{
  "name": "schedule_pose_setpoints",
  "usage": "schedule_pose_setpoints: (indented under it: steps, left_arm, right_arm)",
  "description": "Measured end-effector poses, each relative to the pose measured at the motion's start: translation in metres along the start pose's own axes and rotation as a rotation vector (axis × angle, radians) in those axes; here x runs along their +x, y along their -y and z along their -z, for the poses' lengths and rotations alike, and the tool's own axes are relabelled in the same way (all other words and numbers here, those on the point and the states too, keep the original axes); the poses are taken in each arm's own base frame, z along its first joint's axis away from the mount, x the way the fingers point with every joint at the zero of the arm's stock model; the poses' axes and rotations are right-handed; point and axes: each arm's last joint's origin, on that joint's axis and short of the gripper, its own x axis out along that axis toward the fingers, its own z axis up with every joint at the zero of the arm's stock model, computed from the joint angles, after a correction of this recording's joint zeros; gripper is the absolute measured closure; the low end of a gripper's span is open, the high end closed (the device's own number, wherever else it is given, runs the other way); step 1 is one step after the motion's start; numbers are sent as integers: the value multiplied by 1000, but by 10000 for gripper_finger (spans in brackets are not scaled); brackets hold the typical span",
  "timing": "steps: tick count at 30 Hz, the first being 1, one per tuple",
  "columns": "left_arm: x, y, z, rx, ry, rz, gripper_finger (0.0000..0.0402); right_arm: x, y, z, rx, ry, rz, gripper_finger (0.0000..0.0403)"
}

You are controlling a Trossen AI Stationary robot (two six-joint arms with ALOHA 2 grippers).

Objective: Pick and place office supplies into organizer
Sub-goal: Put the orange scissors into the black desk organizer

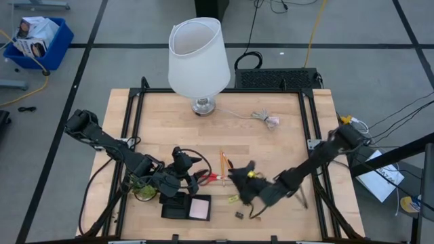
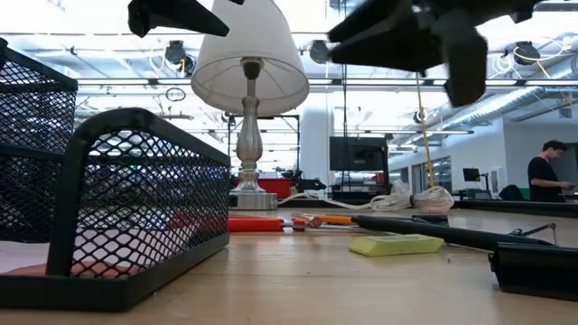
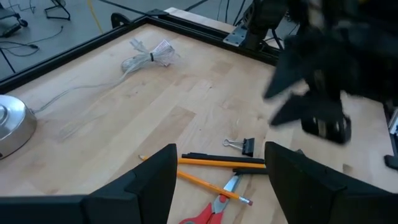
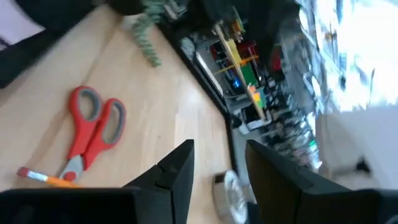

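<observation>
Organizer [image 1: 178,207]: black mesh tray at the near edge of the table [image 1: 271,146], left of centre; in the low view its mesh wall fills the left foreground.
Sticky-note pad [image 1: 199,209]: pink square, lying at the right end of the organizer; whether inside a compartment or just beside it, cannot tell.
Scissors [image 4: 90,134]: red handles, flat on the table, right of the organizer, blades touching the pencils.
Pencils [image 3: 219,163]: orange, thin, lying side by side with a dark pen near the table's middle.
Binder clip [image 3: 244,146]: black, small, on the wood just beside the pencils.
Second clip [image 1: 239,215]: small dark item near the front edge, right of the pad.
Yellow-green flat piece [image 2: 396,244]: lies on the table near the front.
Left hand [image 1: 182,163]: raised above the organizer's far side; fingers spread apart, nothing between them.
Right hand [image 1: 242,177]: raised above the table just right of the pencils; fingers parted with a gap, empty.
Lamp [image 1: 199,57]: white shade, silver base, far centre.
Cable bundle [image 1: 266,118]: pale, coiled, far right of the lamp.
Plant [image 1: 143,193]: green, left of the organizer.
</observation>
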Motion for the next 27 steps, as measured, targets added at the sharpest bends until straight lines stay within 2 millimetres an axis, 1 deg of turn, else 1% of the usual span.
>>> schedule_pose_setpoints:
  steps: [6,9,12,18,20,23,25,27]
  left_arm:
    - [2,-2,-1,3,1,-13,158]
    - [2,-2,-1,5,0,-13,158]
    - [3,-2,1,10,-4,-16,158]
    - [3,-1,2,16,-15,-11,158]
    - [3,-2,2,19,-19,-12,158]
    - [3,-2,3,33,-21,-14,158]
    - [3,-2,3,46,-22,-14,158]
    - [3,-2,3,62,-22,-15,158]
  right_arm:
    - [-29,27,37,354,15,13,266]
    - [-39,37,54,527,19,20,266]
    - [-46,47,67,662,34,21,266]
    - [-51,62,92,861,17,89,268]
    - [-52,64,101,914,41,38,268]
    - [-57,66,111,945,117,-107,268]
    - [-61,69,117,965,157,-148,269]
    - [-66,72,123,977,179,-152,270]
